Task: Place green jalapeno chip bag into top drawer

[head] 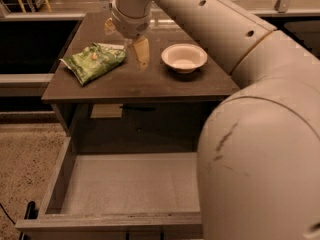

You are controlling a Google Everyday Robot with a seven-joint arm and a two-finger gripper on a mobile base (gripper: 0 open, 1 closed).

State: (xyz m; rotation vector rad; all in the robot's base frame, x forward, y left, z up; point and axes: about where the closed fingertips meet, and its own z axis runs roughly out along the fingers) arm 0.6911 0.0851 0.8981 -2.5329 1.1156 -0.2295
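Note:
The green jalapeno chip bag [94, 61] lies flat on the left part of the brown tabletop [150, 84]. My gripper [126, 45] hangs from the big white arm just above the bag's right end, near the back of the tabletop. One yellowish finger [142, 54] points down to the right of the bag, and the other shows only as a small piece at the wrist's left side; they stand apart and hold nothing. The top drawer [125, 184] is pulled out wide below the tabletop, its pale grey bottom bare.
A white round bowl [184, 57] stands on the tabletop right of the gripper. My arm's large white link [260, 159] covers the right side of the drawer and the table. Dark shelves stand to the left, over a speckled floor [25, 149].

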